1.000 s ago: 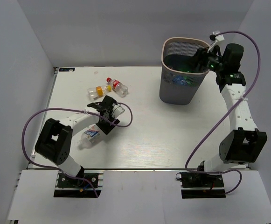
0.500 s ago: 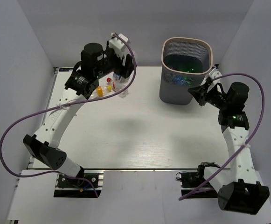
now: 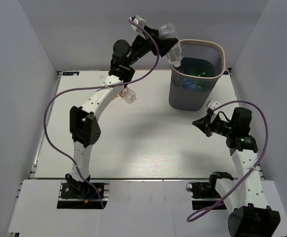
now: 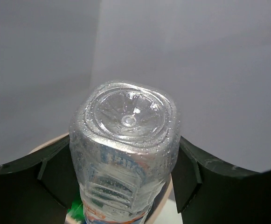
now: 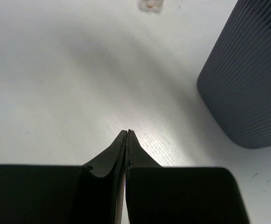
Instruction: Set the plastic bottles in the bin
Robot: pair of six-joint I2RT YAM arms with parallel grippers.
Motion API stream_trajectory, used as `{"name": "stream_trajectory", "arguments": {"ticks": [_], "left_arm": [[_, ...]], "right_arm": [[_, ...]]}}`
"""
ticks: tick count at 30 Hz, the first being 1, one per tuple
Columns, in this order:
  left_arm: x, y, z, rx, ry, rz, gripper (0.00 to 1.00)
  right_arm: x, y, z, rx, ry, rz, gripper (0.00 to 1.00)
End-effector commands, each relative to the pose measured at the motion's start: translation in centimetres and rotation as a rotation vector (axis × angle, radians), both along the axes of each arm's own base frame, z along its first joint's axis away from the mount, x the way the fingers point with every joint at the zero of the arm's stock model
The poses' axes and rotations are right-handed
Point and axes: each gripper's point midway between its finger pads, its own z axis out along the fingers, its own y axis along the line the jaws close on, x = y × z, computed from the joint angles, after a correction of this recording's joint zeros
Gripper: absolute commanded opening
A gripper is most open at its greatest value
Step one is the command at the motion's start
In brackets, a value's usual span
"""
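- Left tool (image 3: 165,39): clamped on one clear bottle (image 4: 126,121), a finger (image 4: 51,175) on each side. The bottle hangs cap-down at the left rim of the bin (image 3: 195,98); its label is cut off at the wrist view's lower edge.
- Right tool (image 5: 127,136): jaws pressed together, holding nothing, low over the table (image 3: 148,143), near the bin's front.
- Bin: one, at the table's far right. Green and blue shapes show through the mesh; their number cannot be told.
- Table: two loose bottles lie beside the left arm, one almost wholly hidden by it.
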Motion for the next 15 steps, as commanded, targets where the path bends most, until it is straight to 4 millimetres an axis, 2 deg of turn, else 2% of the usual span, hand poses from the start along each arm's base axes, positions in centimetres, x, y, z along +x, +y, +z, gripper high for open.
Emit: {"name": "stream_trajectory", "arguments": {"ticks": [1,4,5,6,8,9,10,12,15], "left_arm": [[-4.3,1.2,8.5,-0.205,-0.130,-0.127,0.19],[-3.9,0.8,7.6,-0.222,-0.082,-0.162,0.19],[-3.4,0.7,7.0,-0.240,-0.070,-0.157,0.19],[-2.8,0.7,6.5,-0.248,-0.041,-0.149,0.24],[-2.1,-0.3,4.7,-0.239,0.006,-0.153,0.25],[-1.4,-1.2,3.3,-0.237,0.040,-0.157,0.30],[-0.7,-1.4,2.5,-0.236,0.056,-0.149,0.37],[0.1,-2.7,0.7,-0.227,0.111,-0.167,0.49],[0.9,-3.9,-0.5,-0.213,0.149,-0.166,0.59]], "right_arm": [[-1.2,0.2,-0.7,-0.015,-0.001,0.035,0.00],[-1.7,0.2,-1.9,-0.015,0.018,0.029,0.00],[-1.8,0.3,-2.2,-0.010,0.018,0.031,0.00],[-1.8,0.3,-2.2,-0.007,0.021,0.026,0.00],[-1.7,0.3,-2.1,0.003,0.014,0.023,0.03],[-1.6,0.3,-2.0,0.006,0.017,0.020,0.08],[-1.5,0.4,-2.0,0.015,0.021,0.017,0.19],[-1.2,0.3,-1.7,0.022,0.027,0.010,0.34],[-1.2,0.4,-1.4,0.027,0.027,0.012,0.40]]}}
